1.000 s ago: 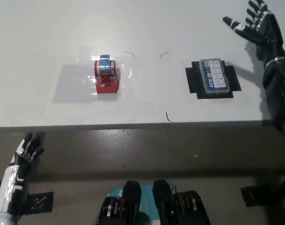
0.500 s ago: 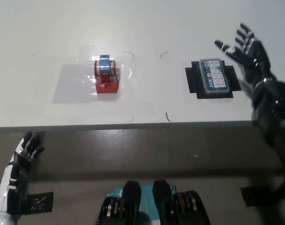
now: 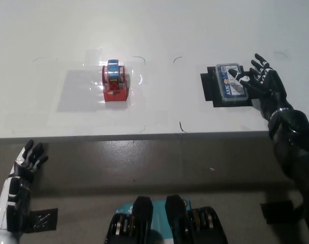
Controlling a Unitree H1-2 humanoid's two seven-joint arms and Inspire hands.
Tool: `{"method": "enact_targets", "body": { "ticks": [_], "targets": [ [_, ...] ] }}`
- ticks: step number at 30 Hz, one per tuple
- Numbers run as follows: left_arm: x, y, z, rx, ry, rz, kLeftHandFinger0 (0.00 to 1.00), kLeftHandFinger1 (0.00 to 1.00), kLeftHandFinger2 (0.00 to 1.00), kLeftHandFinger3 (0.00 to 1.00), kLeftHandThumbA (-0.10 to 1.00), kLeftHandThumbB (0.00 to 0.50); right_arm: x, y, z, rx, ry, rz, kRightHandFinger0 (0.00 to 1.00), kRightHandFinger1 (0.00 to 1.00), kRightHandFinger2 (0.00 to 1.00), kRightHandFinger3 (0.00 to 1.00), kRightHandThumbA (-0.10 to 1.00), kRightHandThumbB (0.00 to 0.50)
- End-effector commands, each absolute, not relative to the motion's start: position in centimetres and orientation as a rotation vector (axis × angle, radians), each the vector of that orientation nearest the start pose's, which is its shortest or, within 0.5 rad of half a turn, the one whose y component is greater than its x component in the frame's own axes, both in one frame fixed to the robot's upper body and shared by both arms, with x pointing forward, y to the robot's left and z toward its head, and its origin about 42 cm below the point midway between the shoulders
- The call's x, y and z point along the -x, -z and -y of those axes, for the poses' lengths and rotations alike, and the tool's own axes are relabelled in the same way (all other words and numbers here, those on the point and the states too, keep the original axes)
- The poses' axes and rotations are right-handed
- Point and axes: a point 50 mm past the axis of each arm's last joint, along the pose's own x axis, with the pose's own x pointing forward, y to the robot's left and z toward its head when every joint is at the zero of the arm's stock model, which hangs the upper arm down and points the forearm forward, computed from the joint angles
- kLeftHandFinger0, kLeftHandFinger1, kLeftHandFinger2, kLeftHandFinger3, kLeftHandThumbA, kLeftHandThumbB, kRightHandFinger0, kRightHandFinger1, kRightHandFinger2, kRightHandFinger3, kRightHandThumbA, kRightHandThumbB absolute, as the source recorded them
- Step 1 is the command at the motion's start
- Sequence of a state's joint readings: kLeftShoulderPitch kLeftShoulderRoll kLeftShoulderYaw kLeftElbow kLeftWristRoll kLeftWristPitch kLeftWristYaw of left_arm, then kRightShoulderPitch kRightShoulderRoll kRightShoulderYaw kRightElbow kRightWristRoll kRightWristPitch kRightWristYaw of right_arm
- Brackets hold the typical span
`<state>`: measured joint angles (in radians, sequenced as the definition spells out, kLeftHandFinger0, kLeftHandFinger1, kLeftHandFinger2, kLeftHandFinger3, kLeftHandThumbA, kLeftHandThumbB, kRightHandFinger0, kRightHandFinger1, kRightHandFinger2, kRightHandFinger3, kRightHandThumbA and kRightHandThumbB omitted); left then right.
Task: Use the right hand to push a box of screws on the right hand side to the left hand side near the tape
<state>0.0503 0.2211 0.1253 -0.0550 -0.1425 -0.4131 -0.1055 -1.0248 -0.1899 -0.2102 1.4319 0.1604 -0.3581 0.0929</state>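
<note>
The box of screws (image 3: pixel 229 83) is a clear flat case with a blue label, lying on a black patch (image 3: pixel 208 87) on the right side of the white table (image 3: pixel 159 30). My black right hand (image 3: pixel 260 84) is open, fingers spread, at the box's right edge with its fingertips over that side. The tape (image 3: pixel 115 84) is a red dispenser with a blue roll, standing on the table's left half inside a clear film outline. My white left hand (image 3: pixel 23 168) rests open below the table's front edge at the lower left.
The table's front edge (image 3: pixel 144 135) runs across the middle of the picture, with dark floor below it. Thin pen marks (image 3: pixel 182 126) sit between the tape and the box. Black tape patches lie on the floor (image 3: pixel 42 218) at both lower corners.
My right hand has come down to the box's right edge. The box and the tape have not moved. The left hand has barely moved.
</note>
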Motion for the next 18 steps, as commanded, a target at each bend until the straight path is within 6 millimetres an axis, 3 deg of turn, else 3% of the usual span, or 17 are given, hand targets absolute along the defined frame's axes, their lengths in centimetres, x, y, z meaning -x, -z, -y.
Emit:
{"method": "enact_targets", "body": {
  "ticks": [1,4,6,17,18],
  "targets": [
    [-26.2,-15.9,-31.2,-0.130,0.000,0.530,1.00,1.00,1.00,1.00,1.00,0.162,-54.8,-18.4,24.1,-0.130,0.034,-0.037,1.00,1.00,1.00,1.00,1.00,0.311],
    [-26.3,-16.1,-31.2,-0.134,0.000,0.537,1.00,1.00,1.00,1.00,1.00,0.190,-54.8,-18.4,24.0,-0.114,0.041,-0.038,1.00,1.00,1.00,1.00,1.00,0.326],
    [-26.5,-16.2,-31.2,-0.141,0.010,0.550,1.00,1.00,1.00,1.00,1.00,0.181,-54.9,-18.4,23.5,-0.110,0.040,-0.040,1.00,1.00,1.00,1.00,1.00,0.336],
    [-26.3,-16.9,-31.0,-0.131,0.015,0.584,1.00,1.00,1.00,1.00,1.00,0.186,-54.5,-17.3,20.2,-0.145,-0.016,-0.081,1.00,1.00,1.00,1.00,1.00,0.297],
    [-26.2,-17.1,-31.0,-0.132,0.011,0.583,1.00,1.00,1.00,1.00,1.00,0.198,-54.4,-17.1,19.8,-0.160,-0.020,-0.093,1.00,1.00,1.00,1.00,1.00,0.316]
  ]
}}
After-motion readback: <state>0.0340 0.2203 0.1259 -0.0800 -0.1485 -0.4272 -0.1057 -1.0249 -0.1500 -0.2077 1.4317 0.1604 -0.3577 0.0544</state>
